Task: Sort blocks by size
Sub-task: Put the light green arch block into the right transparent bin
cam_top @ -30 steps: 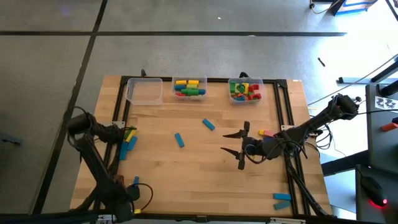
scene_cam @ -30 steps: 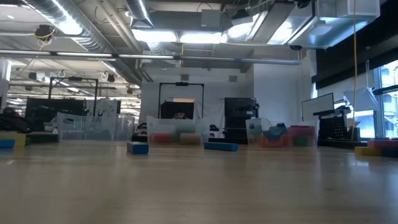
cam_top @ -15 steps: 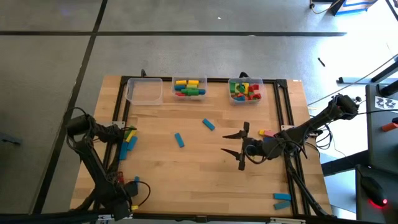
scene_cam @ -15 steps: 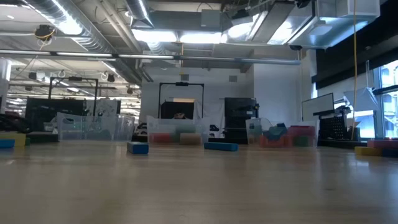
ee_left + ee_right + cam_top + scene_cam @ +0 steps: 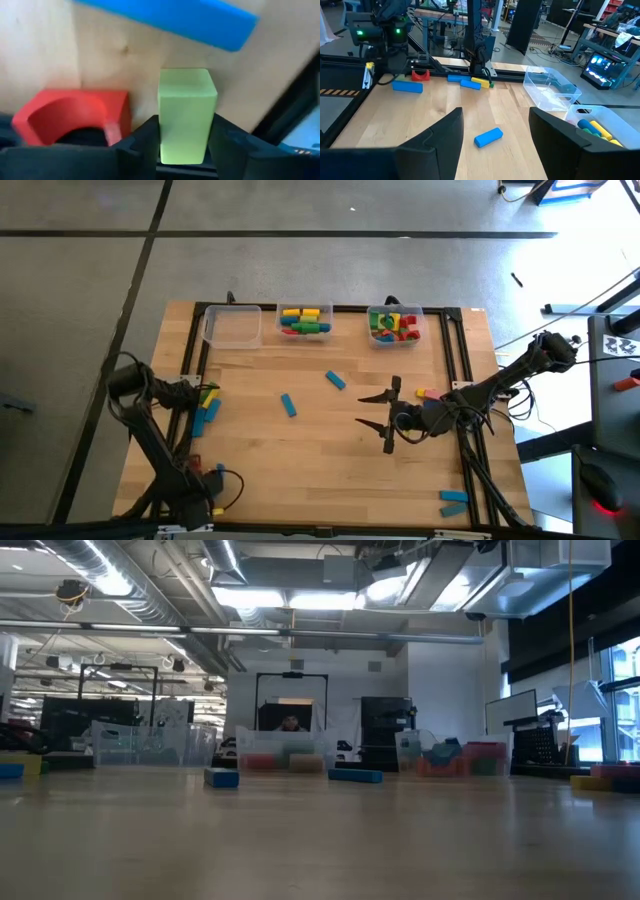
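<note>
My left pincer (image 5: 184,150), at the left edge of the high view, has just narrowed onto a yellow rectangular block (image 5: 186,114); its fingers now flank the block on the wooden surface (image 5: 310,450), beside a red arched block (image 5: 75,114). I judge a pick is starting. My right pincer (image 5: 379,408) hovers half open and empty at centre-right.

Bins (image 5: 304,320): three in a row along the tabletop's (image 5: 320,470) far edge.
Loose blocks (image 5: 288,405): mid-tabletop, left edge, near-right corner.
</note>
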`<state>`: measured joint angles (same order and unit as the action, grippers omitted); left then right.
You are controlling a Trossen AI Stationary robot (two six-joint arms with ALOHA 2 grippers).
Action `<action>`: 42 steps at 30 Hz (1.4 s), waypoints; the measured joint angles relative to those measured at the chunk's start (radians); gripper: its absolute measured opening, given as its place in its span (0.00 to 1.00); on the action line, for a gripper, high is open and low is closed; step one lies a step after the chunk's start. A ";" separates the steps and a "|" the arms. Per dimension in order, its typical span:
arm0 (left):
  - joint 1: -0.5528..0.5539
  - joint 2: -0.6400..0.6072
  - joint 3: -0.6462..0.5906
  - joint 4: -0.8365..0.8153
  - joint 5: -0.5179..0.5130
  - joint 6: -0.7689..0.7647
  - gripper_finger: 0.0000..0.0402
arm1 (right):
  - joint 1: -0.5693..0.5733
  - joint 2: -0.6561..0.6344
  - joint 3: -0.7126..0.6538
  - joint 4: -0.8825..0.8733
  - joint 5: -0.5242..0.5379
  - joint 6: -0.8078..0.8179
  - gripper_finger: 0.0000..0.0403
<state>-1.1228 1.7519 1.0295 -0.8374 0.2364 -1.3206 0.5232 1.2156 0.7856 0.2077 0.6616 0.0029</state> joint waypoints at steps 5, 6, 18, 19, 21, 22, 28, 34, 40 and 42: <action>0.017 -0.005 -0.020 0.035 -0.006 0.159 0.31 | 0.000 0.000 0.000 -0.001 0.000 -0.003 0.55; 0.026 -0.005 -0.020 0.030 0.017 0.195 0.31 | 0.000 0.000 0.000 -0.002 0.000 0.000 0.55; 0.159 -0.130 -0.025 0.008 0.065 0.255 0.31 | 0.000 0.000 0.000 -0.041 0.000 0.034 0.55; 0.174 -0.155 -0.025 0.007 0.070 0.254 0.31 | 0.000 0.000 0.000 -0.039 0.000 0.045 0.55; 0.206 -0.202 -0.023 -0.002 0.076 0.244 0.31 | 0.000 0.000 0.000 -0.044 -0.001 0.062 0.55; 0.224 -0.224 -0.021 -0.023 0.075 0.233 0.31 | 0.000 0.000 0.000 -0.052 -0.001 0.064 0.55; 0.332 -0.340 0.002 -0.134 0.053 0.234 0.31 | 0.000 0.000 0.000 -0.060 0.000 0.049 0.55; 0.473 -0.380 0.082 -0.120 -0.090 0.282 0.31 | 0.009 -0.001 0.000 -0.081 0.000 0.134 0.55; 0.580 -0.380 0.131 -0.065 -0.249 0.425 0.31 | 0.046 -0.030 0.017 -0.110 0.001 0.181 0.55; 0.617 -0.380 0.131 -0.008 -0.329 0.501 0.33 | 0.055 -0.035 0.029 -0.105 0.007 0.180 0.55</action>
<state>-0.5055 1.3720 1.1606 -0.8451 -0.0925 -0.8197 0.5782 1.1805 0.8148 0.1028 0.6683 0.1833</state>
